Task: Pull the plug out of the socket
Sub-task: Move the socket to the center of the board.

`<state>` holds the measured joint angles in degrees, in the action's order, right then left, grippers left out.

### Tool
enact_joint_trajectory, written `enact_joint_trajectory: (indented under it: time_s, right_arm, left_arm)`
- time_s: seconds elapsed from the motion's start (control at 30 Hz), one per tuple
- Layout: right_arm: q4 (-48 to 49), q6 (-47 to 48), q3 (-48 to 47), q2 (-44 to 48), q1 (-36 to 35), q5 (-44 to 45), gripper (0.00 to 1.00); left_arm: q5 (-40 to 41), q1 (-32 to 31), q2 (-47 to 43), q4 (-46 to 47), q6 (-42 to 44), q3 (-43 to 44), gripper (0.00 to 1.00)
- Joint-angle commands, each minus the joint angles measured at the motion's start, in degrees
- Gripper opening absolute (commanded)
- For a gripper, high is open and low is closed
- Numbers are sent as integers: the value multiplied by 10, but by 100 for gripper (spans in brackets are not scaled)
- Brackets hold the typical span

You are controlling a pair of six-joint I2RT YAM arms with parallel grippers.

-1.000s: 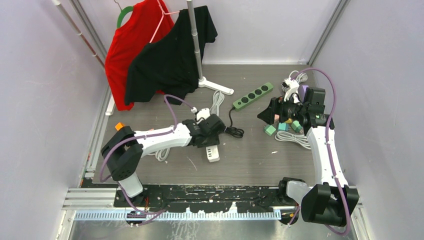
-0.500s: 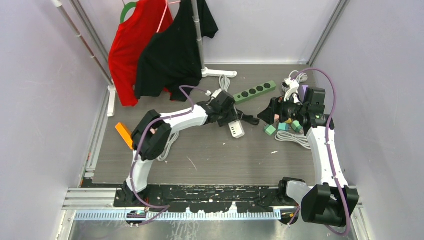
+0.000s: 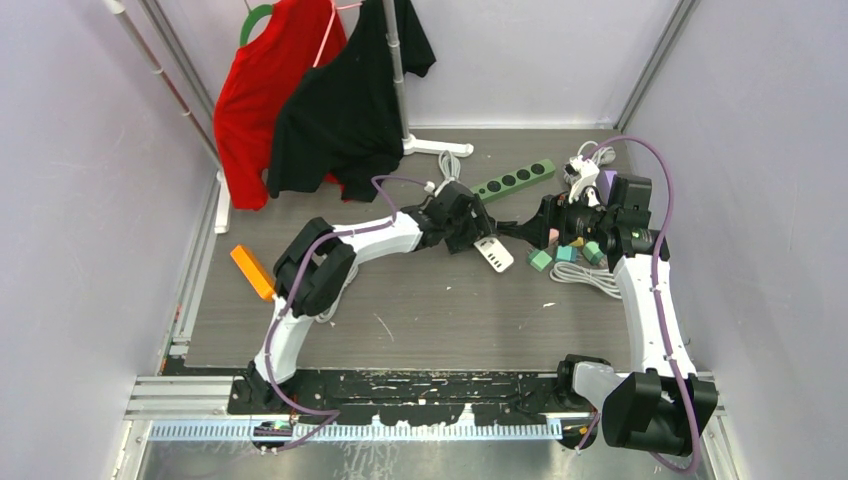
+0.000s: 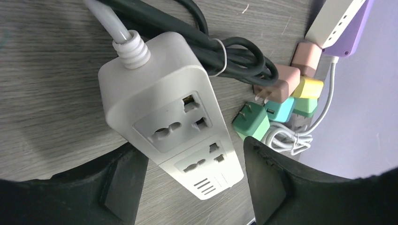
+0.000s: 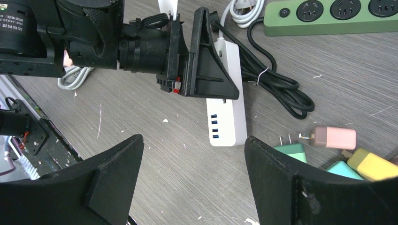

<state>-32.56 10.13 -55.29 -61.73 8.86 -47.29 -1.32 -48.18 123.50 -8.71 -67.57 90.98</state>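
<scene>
The white power strip (image 3: 493, 254) is lying flat on the counter (image 3: 420, 315), its long axis running diagonally and its cable end pointing far-left. The left claw (image 4: 187, 157) is straddling it, released. The right claw (image 5: 192, 140) is hovering nearby, spread and empty.

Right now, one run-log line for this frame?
left gripper: open, straddling white power strip, not clamped | white power strip: visible sockets empty | right gripper: open, holding nothing | green power strip: visible sockets empty
</scene>
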Motion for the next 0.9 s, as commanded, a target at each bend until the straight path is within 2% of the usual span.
enact_joint_trajectory:
  time_s: [0.0, 0.23, 0.47, 0.63, 0.7, 0.83, 0.87]
  right_arm:
    - [21, -1, -4, 15, 3, -8, 84]
    - [21, 1, -5, 18, 3, -7, 84]
    - [13, 8, -8, 21, 7, -12, 84]
    - [6, 16, -10, 39, 13, -17, 84]
    - [4, 19, -10, 53, 18, -11, 85]
    - [-4, 15, -22, 79, 26, 19, 88]
    - [-12, 14, -33, 80, 26, 26, 90]
  left_arm:
    - [-29, 2, -60, 53, 67, -26, 74]
    - [-69, 2, -165, 73, 216, -129, 75]
    - [-134, 3, -285, 93, 318, -253, 75]
    - [-99, 7, -423, 58, 389, -316, 75]
    - [-71, 15, -480, 25, 415, -327, 80]
    - [-21, 35, -587, -60, 447, -331, 99]
    - [-10, 42, -609, -82, 456, -328, 100]
